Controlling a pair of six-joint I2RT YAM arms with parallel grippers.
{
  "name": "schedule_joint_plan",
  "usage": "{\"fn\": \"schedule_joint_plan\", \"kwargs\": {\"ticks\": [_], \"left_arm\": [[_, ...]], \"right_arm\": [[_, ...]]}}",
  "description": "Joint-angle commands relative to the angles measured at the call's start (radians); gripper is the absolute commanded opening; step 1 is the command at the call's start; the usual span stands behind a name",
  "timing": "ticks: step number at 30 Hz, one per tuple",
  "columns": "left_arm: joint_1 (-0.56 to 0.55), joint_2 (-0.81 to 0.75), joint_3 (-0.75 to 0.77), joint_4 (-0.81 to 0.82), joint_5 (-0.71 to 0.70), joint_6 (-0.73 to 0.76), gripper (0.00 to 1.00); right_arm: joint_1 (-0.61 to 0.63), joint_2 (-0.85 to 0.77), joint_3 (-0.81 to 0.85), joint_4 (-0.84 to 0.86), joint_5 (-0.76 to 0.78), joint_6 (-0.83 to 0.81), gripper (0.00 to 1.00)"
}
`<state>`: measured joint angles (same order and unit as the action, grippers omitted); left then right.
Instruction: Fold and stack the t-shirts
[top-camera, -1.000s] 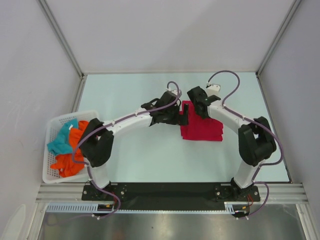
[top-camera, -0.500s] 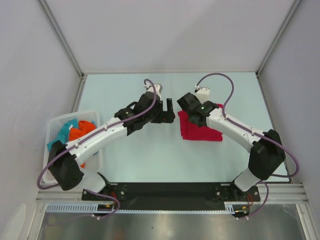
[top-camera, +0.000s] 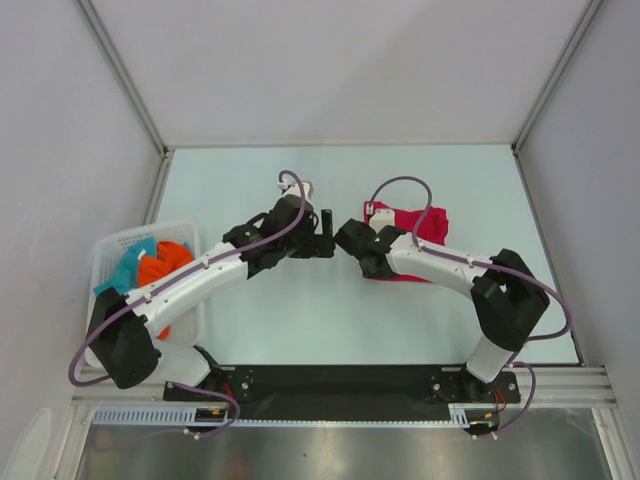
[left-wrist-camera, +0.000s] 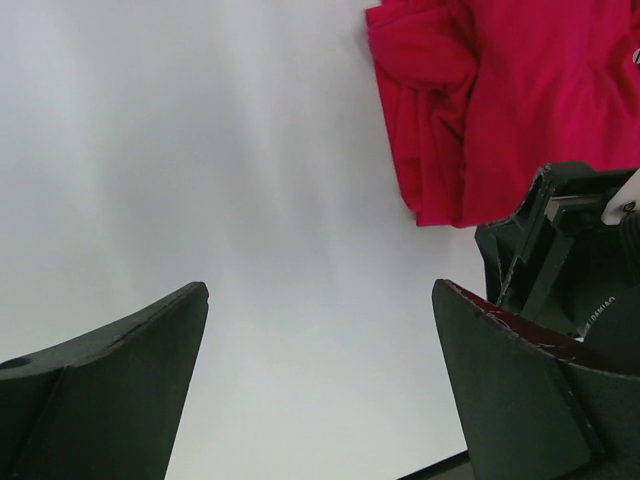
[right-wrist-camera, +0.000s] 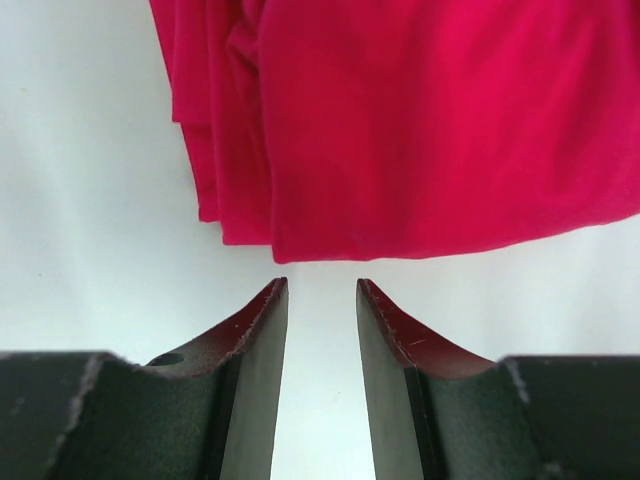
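Hovering left gripper (left-wrist-camera: 318, 300): wide open, empty, beside shirt (left-wrist-camera: 520, 100).
Right gripper (right-wrist-camera: 322, 290): partly open, empty, at shirt's edge.
Risk: snagging cloth, messing the fold.

Count: one red t-shirt pile (top-camera: 430, 222) (layers inside cannot be told apart); one basket (top-camera: 103, 262); two cloths in it, one teal cloth (top-camera: 118, 274), one orange cloth (top-camera: 163, 264); two arms, left arm (top-camera: 200, 275) and right arm (top-camera: 440, 265).

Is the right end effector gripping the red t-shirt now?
No: the right end effector stands just short of the t-shirt, nothing between its fingers.
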<state>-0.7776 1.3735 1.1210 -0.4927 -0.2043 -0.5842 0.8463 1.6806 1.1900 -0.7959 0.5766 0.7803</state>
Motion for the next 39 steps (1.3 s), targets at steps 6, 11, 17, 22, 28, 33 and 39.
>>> {"fn": "schedule_joint_plan", "kwargs": {"ticks": [6,11,17,22,28,33,39], "left_arm": [[0.005,-0.005,0.017,0.045,-0.006,-0.009,0.99],[0.021,-0.010,0.008,0.048,-0.001,-0.006,0.99],[0.055,-0.045,-0.018,0.040,0.000,0.000,1.00],[0.086,-0.063,-0.024,0.039,0.011,0.011,0.99],[0.100,-0.070,-0.021,0.039,0.022,0.023,1.00],[0.103,-0.053,-0.018,0.046,0.037,0.026,0.99],[0.104,-0.047,-0.013,0.048,0.048,0.032,0.99]], "right_arm": [[0.059,0.099,0.054,0.026,-0.023,0.031,0.39],[0.017,0.155,0.014,0.110,-0.083,0.016,0.39],[-0.042,0.231,-0.030,0.204,-0.146,-0.001,0.39],[-0.101,0.275,-0.024,0.239,-0.159,-0.024,0.39],[-0.197,0.286,-0.020,0.265,-0.158,-0.055,0.39],[-0.271,0.310,0.031,0.270,-0.132,-0.095,0.39],[-0.349,0.349,0.092,0.250,-0.113,-0.115,0.39]]}}
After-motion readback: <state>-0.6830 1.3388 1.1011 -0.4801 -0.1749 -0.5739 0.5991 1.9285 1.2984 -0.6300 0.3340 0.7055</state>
